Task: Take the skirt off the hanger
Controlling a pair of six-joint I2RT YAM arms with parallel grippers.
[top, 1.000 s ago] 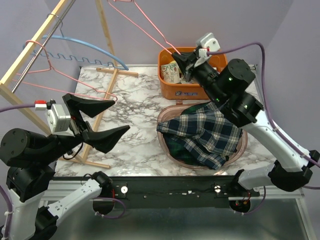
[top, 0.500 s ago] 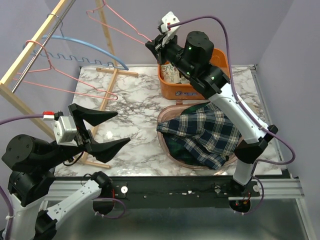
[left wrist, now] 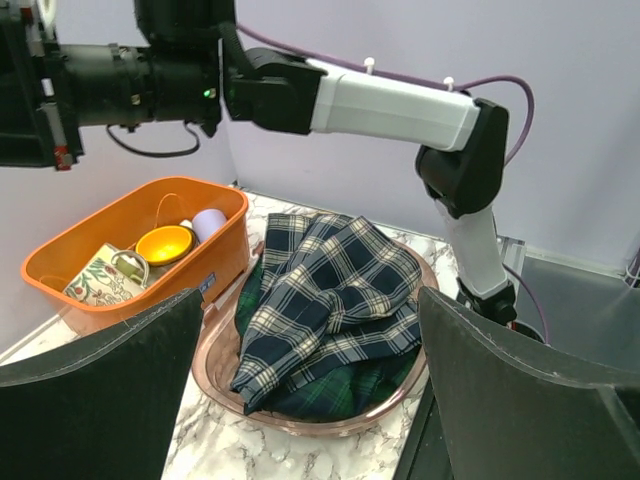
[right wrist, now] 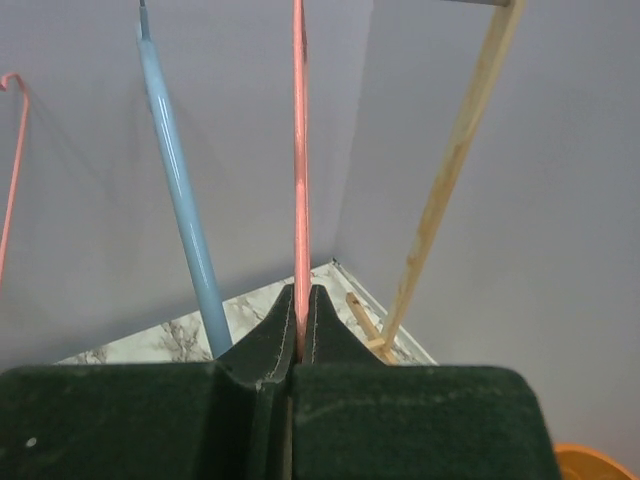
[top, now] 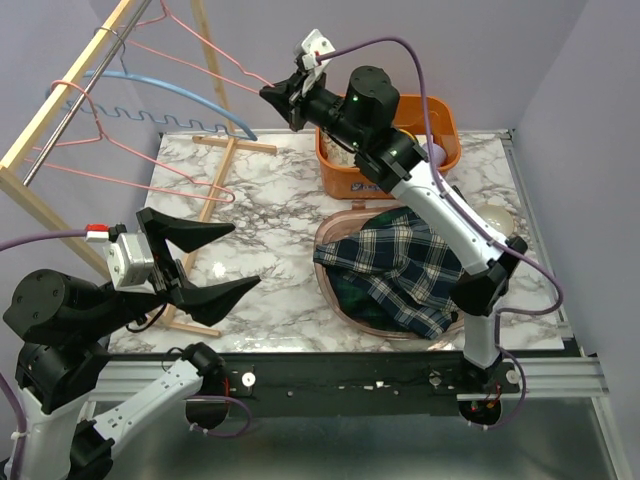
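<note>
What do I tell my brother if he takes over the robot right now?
Left gripper: open, empty, hovering over the left side of the marble table.
Right gripper: shut on the thin pink wire hanger, held high beside the wooden clothes rack.
Dark plaid skirt: off the hanger, crumpled in the pink see-through basin.
Left to do: probably hang the bare hanger on the rack and let go.

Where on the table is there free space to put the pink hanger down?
The bare marble between the wooden rack and the pink basin is free. The right half is crowded: orange bin, basin with the plaid skirt.
</note>
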